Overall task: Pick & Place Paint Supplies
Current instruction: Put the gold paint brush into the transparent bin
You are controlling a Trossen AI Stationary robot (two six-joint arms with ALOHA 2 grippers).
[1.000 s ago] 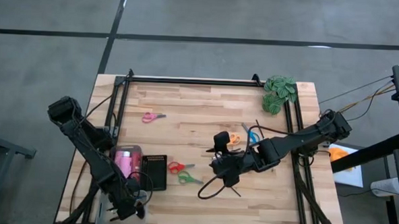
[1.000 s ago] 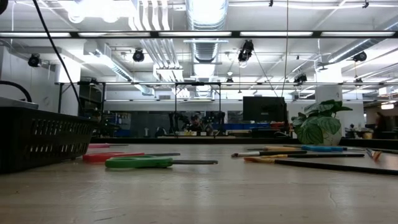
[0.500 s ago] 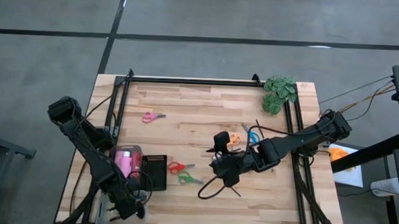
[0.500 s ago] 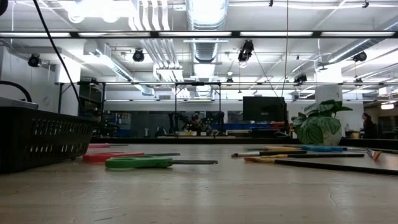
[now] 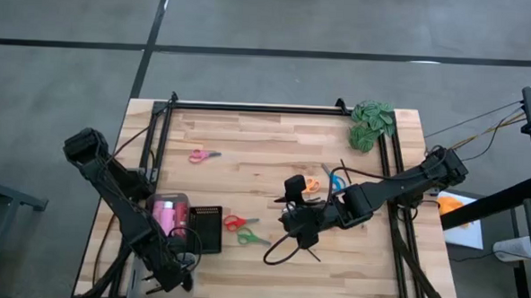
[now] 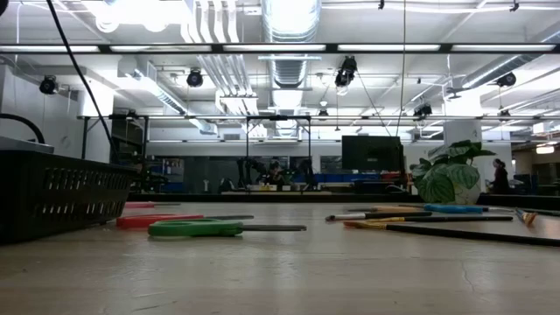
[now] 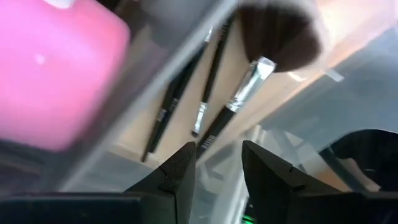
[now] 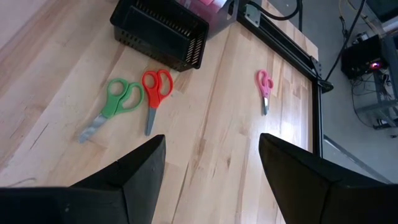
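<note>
wide bare planks across the far half of the table (image 5: pixel 266 136), the pink scissors (image 5: pixel 203 155) lying there and a leafy plant in the far-right corner. the near-left corner is crowded: black basket (image 5: pixel 206 227), red scissors (image 5: pixel 234 222) and green scissors (image 5: pixel 251 236) just beside it. mid-right, the right arm blocks the way.

Both arms are matte black, built of boxy jointed segments with thin black cables looping beside them. The left claw (image 7: pixel 216 167) has two dark, wedge-shaped fingers with angular edges. The right claw (image 8: pixel 212 163) has broader black fingers, flat-faced and tapering.
</note>
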